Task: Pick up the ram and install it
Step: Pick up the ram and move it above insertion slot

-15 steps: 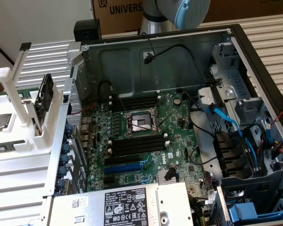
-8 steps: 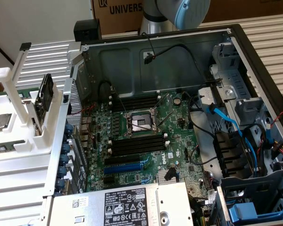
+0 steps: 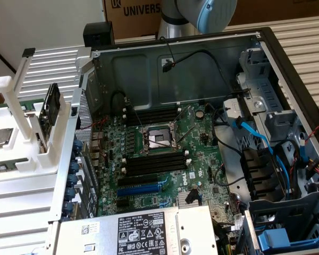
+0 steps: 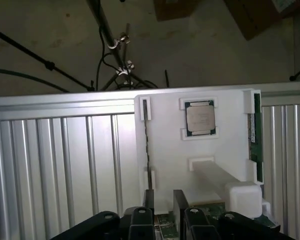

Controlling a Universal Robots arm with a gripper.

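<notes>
The two black fingers (image 4: 149, 201) of the gripper (image 4: 164, 194) stand parted, with bare white plastic showing in the gap and nothing held between them. They point straight down over the near edge of a white plastic holder (image 4: 165, 140) that rests on a ribbed silver metal surface (image 4: 65, 165).

The ram (image 4: 256, 142), a long thin dark green circuit-board stick, stands on edge in a slot along one side of this holder, apart from the fingers. A square silver processor chip (image 4: 200, 118) lies in the holder's middle. Beyond it a second thin dark stick (image 4: 147, 145) sits edge-on, roughly in line with one finger.

In the exterior view the arm's grey and pale-blue joint (image 3: 204, 13) hangs above the rear wall of the open black computer case (image 3: 181, 64). The green motherboard (image 3: 165, 154) lies inside that case.
</notes>
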